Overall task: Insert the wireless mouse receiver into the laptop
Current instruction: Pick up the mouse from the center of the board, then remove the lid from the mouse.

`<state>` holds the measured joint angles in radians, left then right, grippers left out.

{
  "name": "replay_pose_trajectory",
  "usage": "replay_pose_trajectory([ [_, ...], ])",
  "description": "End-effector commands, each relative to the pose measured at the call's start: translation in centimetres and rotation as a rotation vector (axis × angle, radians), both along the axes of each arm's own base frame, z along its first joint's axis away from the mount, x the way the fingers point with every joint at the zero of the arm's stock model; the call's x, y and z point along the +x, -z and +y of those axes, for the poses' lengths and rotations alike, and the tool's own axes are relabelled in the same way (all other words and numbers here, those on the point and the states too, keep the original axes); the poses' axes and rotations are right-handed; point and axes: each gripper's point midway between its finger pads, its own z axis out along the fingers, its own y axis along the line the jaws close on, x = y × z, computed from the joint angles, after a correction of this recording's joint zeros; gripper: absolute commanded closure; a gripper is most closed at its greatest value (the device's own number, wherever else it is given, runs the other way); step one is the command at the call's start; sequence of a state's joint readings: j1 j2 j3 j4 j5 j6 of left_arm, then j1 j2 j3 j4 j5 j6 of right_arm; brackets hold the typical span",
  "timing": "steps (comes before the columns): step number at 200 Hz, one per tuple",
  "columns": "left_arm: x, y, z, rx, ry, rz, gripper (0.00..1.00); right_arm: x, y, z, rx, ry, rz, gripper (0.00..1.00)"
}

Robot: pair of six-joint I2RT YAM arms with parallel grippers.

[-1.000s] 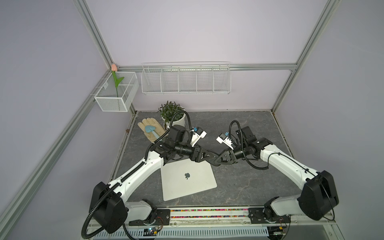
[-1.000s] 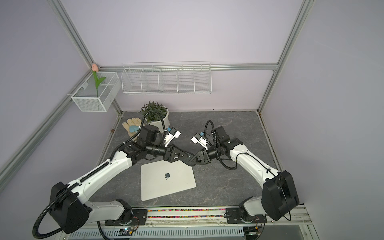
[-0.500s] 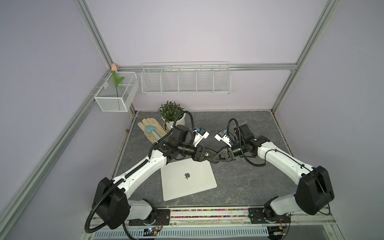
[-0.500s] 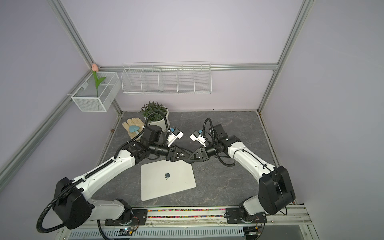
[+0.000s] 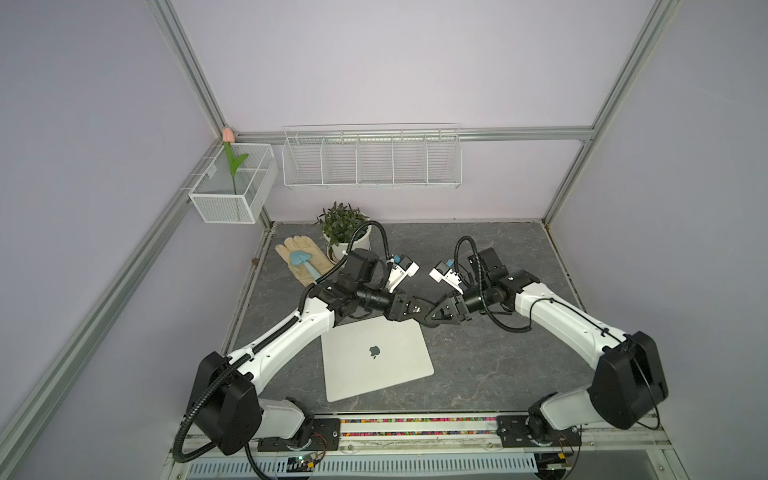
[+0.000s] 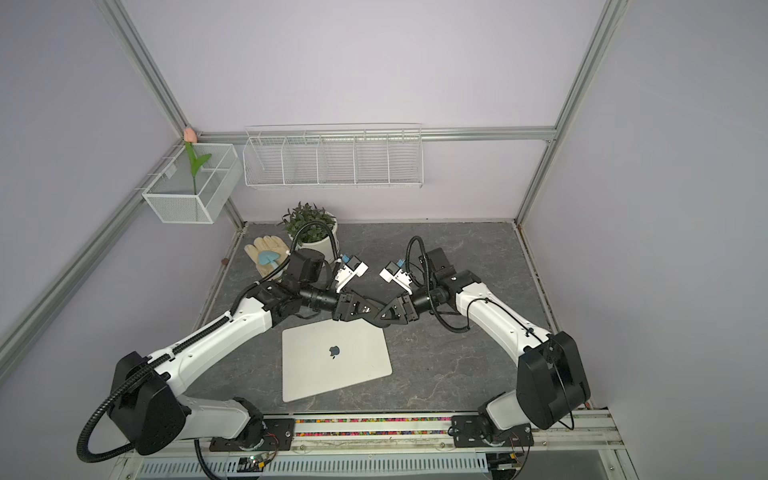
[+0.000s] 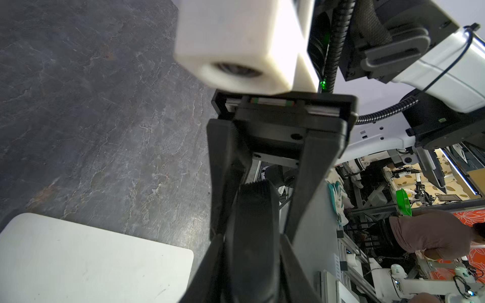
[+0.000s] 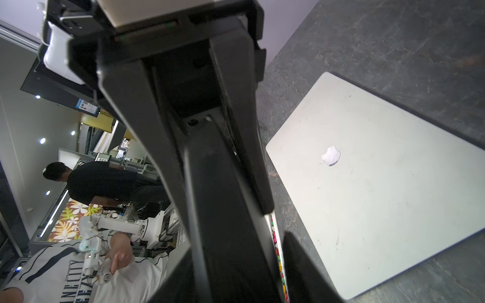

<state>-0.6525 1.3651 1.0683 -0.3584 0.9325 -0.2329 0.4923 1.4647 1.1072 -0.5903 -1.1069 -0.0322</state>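
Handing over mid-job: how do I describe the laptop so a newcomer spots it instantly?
Find the dark grey marbled tabletop; the laptop lies closed and flat near the middle of its front edge. It is the only pale silver slab there, with a dark apple logo mid-lid, unlike the tan glove and potted plant farther back.

Laptop: silver-white lid; logo dark from above, pale in the right wrist view
Tabletop: dark grey, marbled with pale veins
Walls: pale lilac
Frame: silver-grey
Glove: tan
Trowel: light blue
Plant: green leaves, white pot
Tulip: pink bud, green stem
Rack, basket: white wire
Left tool, right tool: black
Left arm, right arm: white shells, black joints
Rail strip: many-coloured specks
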Motion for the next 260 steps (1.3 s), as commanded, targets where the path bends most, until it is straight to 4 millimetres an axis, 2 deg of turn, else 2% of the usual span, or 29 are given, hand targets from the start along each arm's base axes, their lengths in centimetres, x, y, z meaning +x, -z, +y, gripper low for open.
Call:
replay_pose_trajectory([
  [1, 0.2, -1.4, -0.7, -0.037, -0.001, -0.022, 1.00, 1.5, -0.2, -0.1, -0.030, 0.045, -0.091, 0.29],
  [7, 0.4, -1.4, -0.6, -0.039, -0.018, -0.028, 1.00, 1.8, -0.1, -0.3, -0.043, 0.063, -0.106, 0.21],
  [11, 0.6, -1.5, -0.7, -0.042, -0.029, -0.029, 1.00, 2.0, -0.1, -0.4, -0.049, 0.076, -0.118, 0.11],
  [13, 0.6, -1.5, -0.7, -0.042, -0.035, -0.030, 1.00, 2.1, -0.1, -0.5, -0.053, 0.083, -0.123, 0.03],
  [15, 0.7, -1.5, -0.6, -0.044, -0.042, -0.032, 1.00, 2.2, -0.1, -0.6, -0.056, 0.089, -0.130, 0.09],
  [18, 0.9, -1.6, -0.6, -0.046, -0.053, -0.036, 1.00, 2.4, -0.2, -0.8, -0.062, 0.103, -0.140, 0.11],
  [55, 2.8, -2.3, -0.4, -0.081, -0.185, -0.064, 1.00, 4.7, -1.5, -3.5, -0.095, 0.304, -0.301, 0.12],
  [68, 3.3, -2.4, -0.3, -0.087, -0.227, -0.069, 1.00, 6.9, -2.2, -5.5, -0.126, 0.509, -0.346, 0.12],
  [78, 3.7, -2.4, -0.2, -0.089, -0.249, -0.073, 1.00, 8.2, -2.8, -7.5, -0.140, 0.689, -0.299, 0.11],
  [93, 4.2, -2.4, -0.1, -0.088, -0.279, -0.075, 1.00, 7.5, -5.6, -8.1, -0.021, 0.704, -0.344, 0.11],
  [97, 4.3, -2.5, -0.1, -0.088, -0.284, -0.077, 1.00, 7.0, -5.1, -8.1, 0.000, 0.702, -0.332, 0.12],
  [114, 4.7, -2.4, -0.1, -0.089, -0.307, -0.073, 1.00, 6.1, -6.1, -8.2, 0.138, 0.707, -0.313, 0.11],
  [133, 5.1, -2.3, -0.2, -0.090, -0.326, -0.065, 1.00, 6.4, -5.6, -9.3, 0.213, 0.747, -0.269, 0.11],
  [148, 5.6, -2.1, -0.1, -0.085, -0.358, -0.058, 1.00, 6.9, -5.3, -10.6, 0.238, 0.804, -0.281, 0.07],
  [165, 6.2, -2.0, 0.0, -0.086, -0.396, -0.041, 1.00, 7.2, -4.0, -11.8, 0.161, 0.870, -0.328, 0.03],
  [185, 6.8, -2.1, -0.2, -0.111, -0.428, -0.002, 1.00, 6.9, -2.6, -11.9, 0.083, 0.868, -0.331, 0.00],
  [211, 7.1, -1.5, -0.9, -0.141, -0.434, 0.061, 1.00, 5.8, -1.1, -9.7, 0.008, 0.781, -0.326, 0.04],
  [236, 6.9, -0.3, -1.6, -0.120, -0.425, 0.077, 1.00, 5.6, -0.9, -7.9, -0.023, 0.734, -0.331, 0.08],
  [260, 6.7, 0.4, -2.0, -0.103, -0.423, 0.069, 1.00, 6.3, -1.4, -7.1, -0.001, 0.738, -0.313, 0.14],
])
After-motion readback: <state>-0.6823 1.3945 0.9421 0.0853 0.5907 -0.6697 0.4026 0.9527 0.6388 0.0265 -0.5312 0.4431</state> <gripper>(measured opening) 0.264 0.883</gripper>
